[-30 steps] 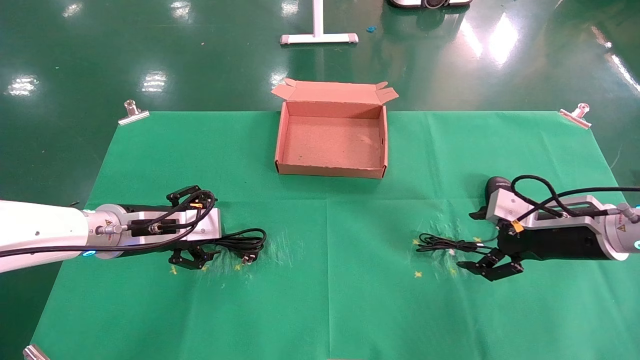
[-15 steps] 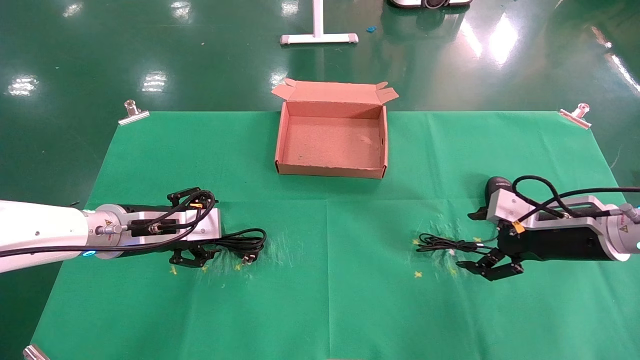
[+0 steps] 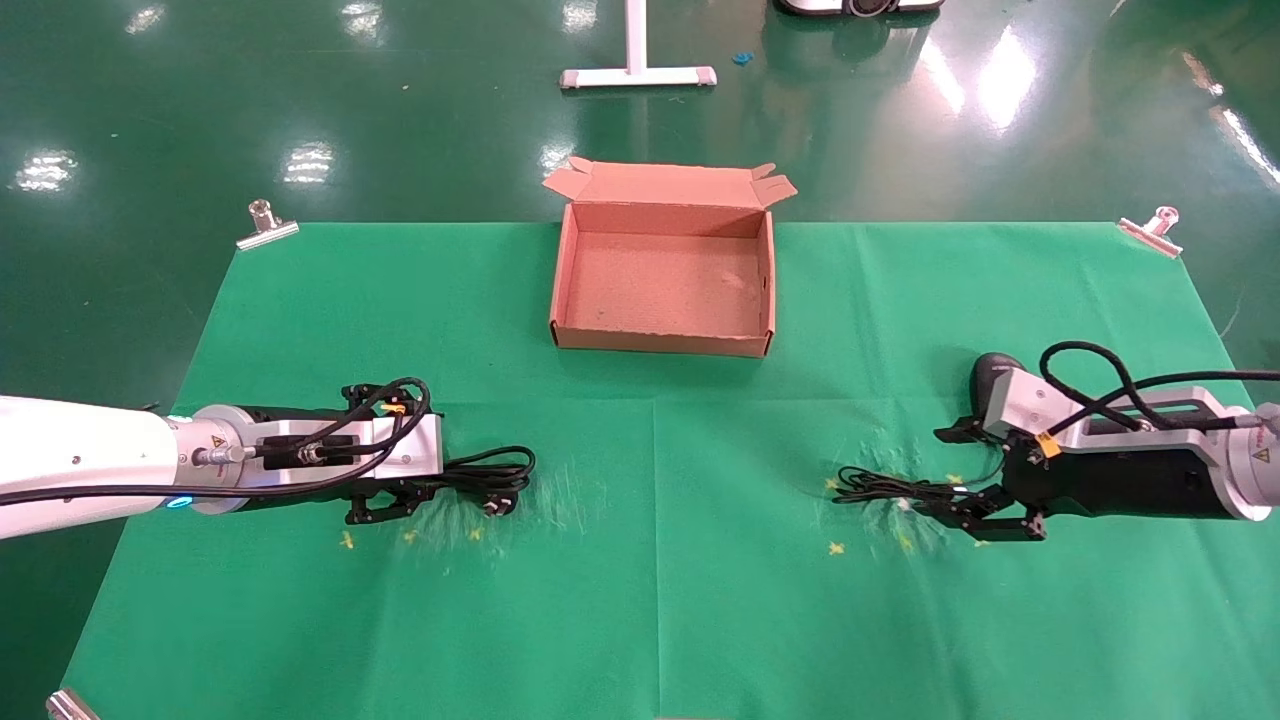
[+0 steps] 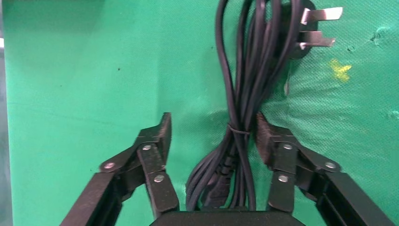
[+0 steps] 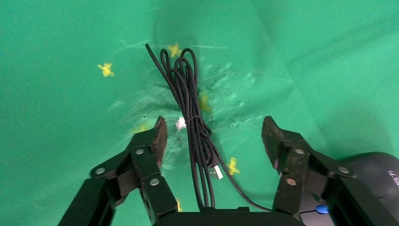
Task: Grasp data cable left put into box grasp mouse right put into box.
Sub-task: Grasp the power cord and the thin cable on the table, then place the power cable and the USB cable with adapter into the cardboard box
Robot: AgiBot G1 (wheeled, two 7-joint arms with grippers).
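Left gripper (image 4: 211,134) fingers spread around the data cable (image 4: 244,94), one touching; right gripper (image 5: 214,136) fingers wide astride the mouse (image 5: 376,172) cord

Very little can be read here. The mouse (image 5: 376,175) carries a few pale characters on its black shell in the right wrist view, but they are too small and cut off at the edge to make out. Each arm bears a small yellow triangular warning sign near its wrist, one on the left arm (image 3: 214,446) and one on the right arm (image 3: 1249,455), with no legible wording on either.
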